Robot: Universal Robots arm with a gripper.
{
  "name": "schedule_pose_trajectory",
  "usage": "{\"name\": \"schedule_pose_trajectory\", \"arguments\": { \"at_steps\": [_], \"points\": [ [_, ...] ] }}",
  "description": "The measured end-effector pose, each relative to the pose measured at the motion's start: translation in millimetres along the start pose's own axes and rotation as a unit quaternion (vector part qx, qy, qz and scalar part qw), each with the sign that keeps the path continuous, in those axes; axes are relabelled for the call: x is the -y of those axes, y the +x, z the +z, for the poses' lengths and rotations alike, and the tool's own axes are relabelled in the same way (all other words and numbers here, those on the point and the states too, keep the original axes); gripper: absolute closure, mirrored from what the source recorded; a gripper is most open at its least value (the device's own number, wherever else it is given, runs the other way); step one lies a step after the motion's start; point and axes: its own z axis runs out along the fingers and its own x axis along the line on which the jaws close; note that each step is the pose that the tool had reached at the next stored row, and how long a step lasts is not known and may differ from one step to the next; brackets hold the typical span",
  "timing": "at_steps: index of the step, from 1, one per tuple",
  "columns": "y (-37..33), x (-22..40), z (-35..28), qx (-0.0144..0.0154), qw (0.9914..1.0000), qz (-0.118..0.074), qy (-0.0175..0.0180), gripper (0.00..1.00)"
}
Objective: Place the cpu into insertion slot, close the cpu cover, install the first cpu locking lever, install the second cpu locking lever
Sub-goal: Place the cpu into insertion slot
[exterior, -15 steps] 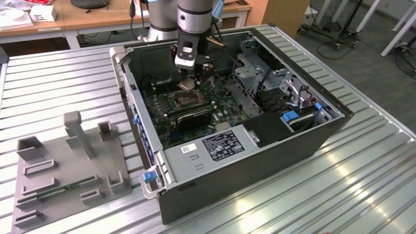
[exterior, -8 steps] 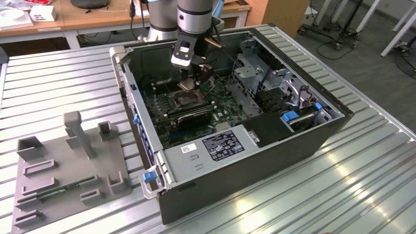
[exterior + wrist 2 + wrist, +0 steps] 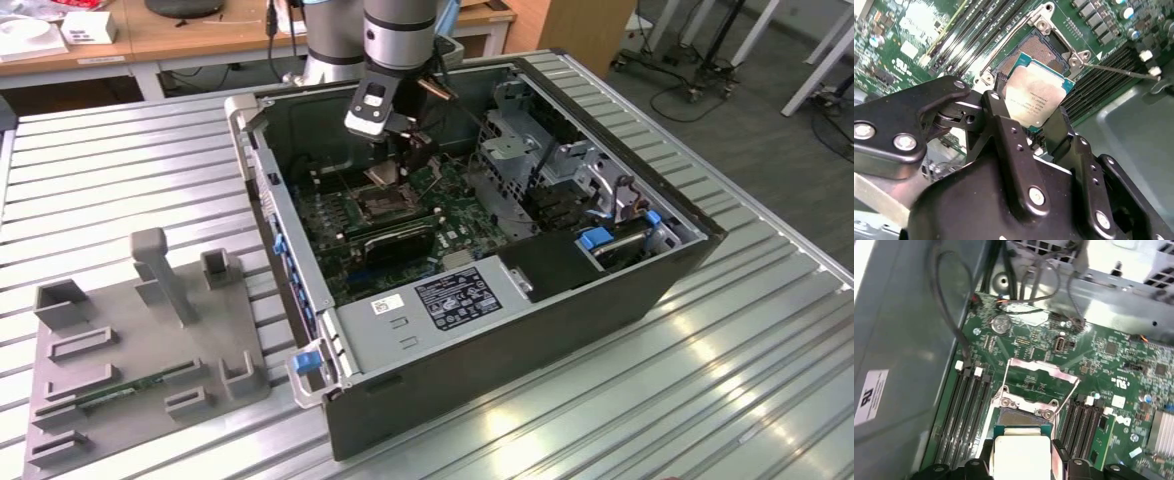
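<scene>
Holding the cpu by two opposite edges in the claw, clenched on it, pale face up. Hanging low inside the case on the counter. In the second wrist view, overlapping only the near rim of the slot, with most of the dark socket lying bare beyond the chip, straight ahead of the claw. Cannot tell whether touching that rim or just clear of it. In the first wrist view, turned a little relative to the slot, edges not parallel. Farther on, tipped up and open, the cover.
</scene>
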Motion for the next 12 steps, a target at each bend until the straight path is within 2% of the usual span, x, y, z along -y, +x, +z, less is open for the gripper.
{"name": "schedule_pose_trajectory", "arguments": {
  "at_steps": [3,6,9,12],
  "points": [
    [0.0,0.0,0.1,0.0011,0.99964,0.027,-0.0004,0.46],
    [0.0,0.0,0.3,0.0022,0.99851,0.055,-0.0009,0.46],
    [0.0,0.0,0.3,0.0034,0.99666,0.082,-0.0013,0.46],
    [0.0,0.0,0.4,0.0046,0.99404,0.109,-0.0017,0.46]
  ]
}}
